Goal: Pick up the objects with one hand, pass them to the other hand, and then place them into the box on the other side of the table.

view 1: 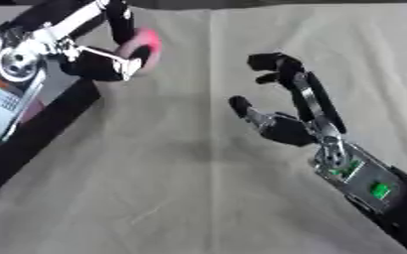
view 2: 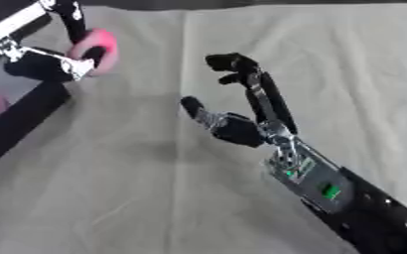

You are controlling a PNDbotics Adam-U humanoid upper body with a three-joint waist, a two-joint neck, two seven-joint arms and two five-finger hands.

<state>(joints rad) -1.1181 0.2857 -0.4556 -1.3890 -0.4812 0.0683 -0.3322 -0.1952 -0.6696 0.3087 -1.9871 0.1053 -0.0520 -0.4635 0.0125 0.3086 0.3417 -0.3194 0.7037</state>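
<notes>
Left hand (view 1: pixel 99 62): curled round a pink object (view 1: pixel 143 45), just beside the box (view 1: pixel 33 131).
Right hand (view 1: pixel 285 126): open, holding nothing, well right of the box.

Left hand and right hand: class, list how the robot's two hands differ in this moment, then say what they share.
The left hand is curled round a pink object; the right hand holds nothing, its fingers spread. The left hand is at the upper left beside the black box; the right hand is out over the bare cloth near the middle. Both are black with silver parts.
</notes>
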